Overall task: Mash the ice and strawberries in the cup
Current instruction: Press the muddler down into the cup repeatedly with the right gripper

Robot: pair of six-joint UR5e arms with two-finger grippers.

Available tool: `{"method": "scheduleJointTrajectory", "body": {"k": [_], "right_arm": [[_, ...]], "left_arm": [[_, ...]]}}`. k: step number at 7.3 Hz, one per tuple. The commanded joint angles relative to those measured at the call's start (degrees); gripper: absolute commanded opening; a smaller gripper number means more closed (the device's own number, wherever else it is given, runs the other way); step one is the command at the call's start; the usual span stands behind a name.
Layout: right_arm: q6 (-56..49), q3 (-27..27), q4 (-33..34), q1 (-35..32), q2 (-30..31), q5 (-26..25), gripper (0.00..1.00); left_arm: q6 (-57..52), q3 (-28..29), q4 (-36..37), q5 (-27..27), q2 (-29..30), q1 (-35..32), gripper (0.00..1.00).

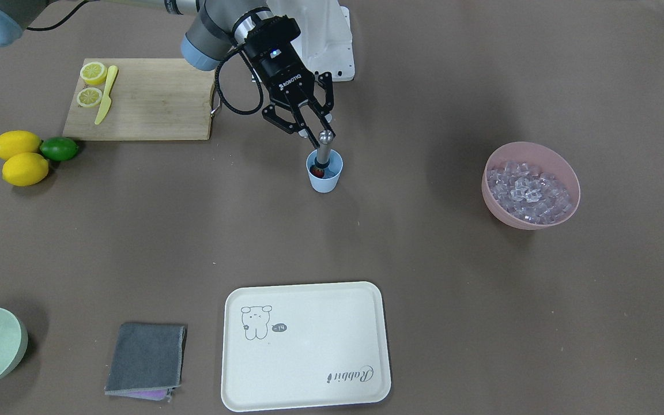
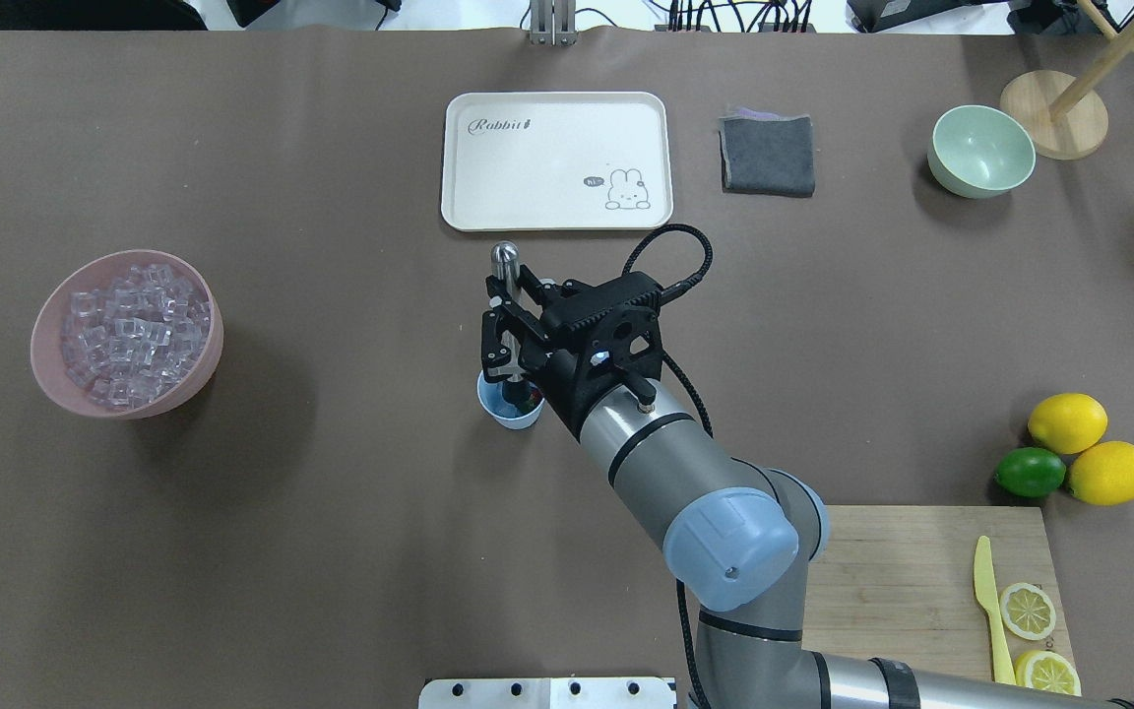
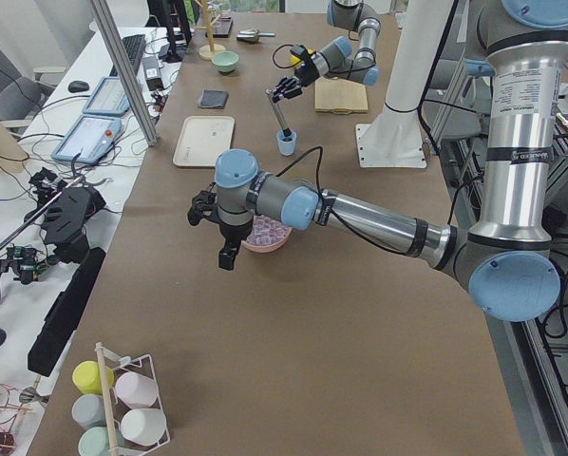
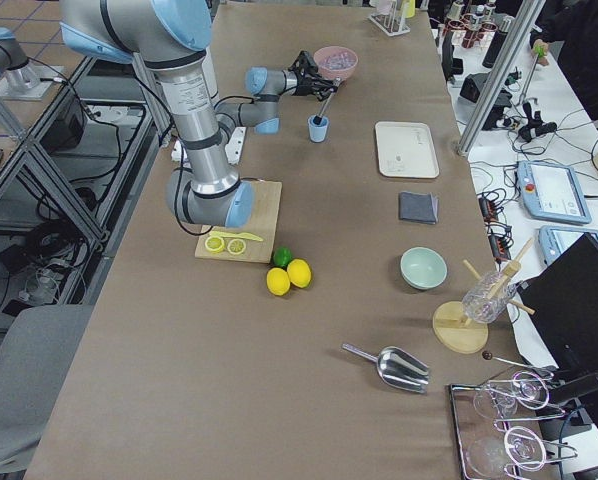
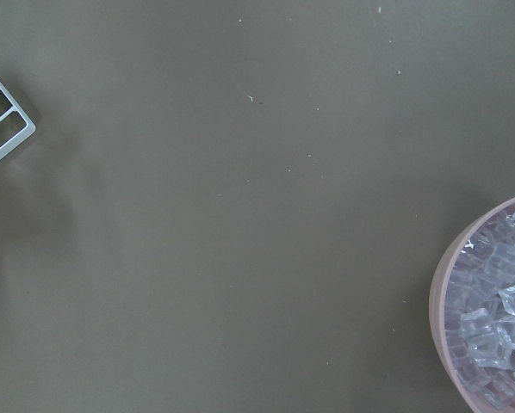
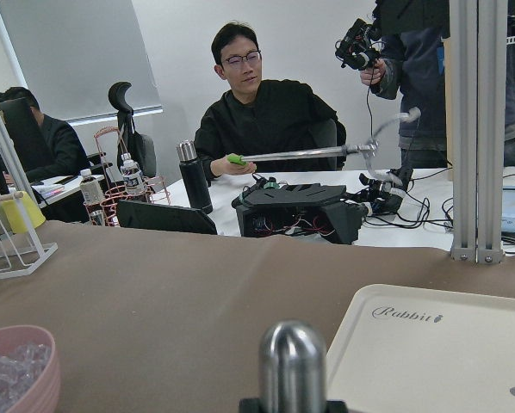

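brown bench (image 2: 331, 551): right pincer (image 1: 316, 129) pinches metal muddler (image 1: 323, 153) standing in cup (image 1: 325, 183), mid-bench. left pincer (image 3: 229, 256) near pink bowl (image 1: 531, 222), open and empty. person (image 6: 262, 112) seated beyond far edge.

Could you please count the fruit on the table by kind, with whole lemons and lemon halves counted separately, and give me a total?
Whole lemons: 2
Lemon halves: 2
Limes: 1
Strawberries: 1, inside the cup
Total: 6
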State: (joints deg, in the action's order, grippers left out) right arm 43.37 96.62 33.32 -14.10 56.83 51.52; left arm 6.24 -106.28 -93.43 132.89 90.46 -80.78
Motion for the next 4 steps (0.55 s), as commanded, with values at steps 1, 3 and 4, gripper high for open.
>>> {"method": "scheduleJointTrajectory", "body": {"k": [1, 3, 4], "right_arm": [[0.1, -1.1, 0.0, 0.1, -0.1, 0.3, 0.00], [0.1, -1.1, 0.0, 0.1, -0.5, 0.3, 0.00], [0.1, -1.7, 0.1, 0.1, -0.5, 0.3, 0.00]], "left_arm": [[0.0, 0.0, 0.0, 0.0, 0.0, 0.0, 0.96], [0.0, 0.0, 0.0, 0.0, 0.1, 0.0, 0.97], [0.0, -0.1, 0.0, 0.0, 0.0, 0.0, 0.97]]}}
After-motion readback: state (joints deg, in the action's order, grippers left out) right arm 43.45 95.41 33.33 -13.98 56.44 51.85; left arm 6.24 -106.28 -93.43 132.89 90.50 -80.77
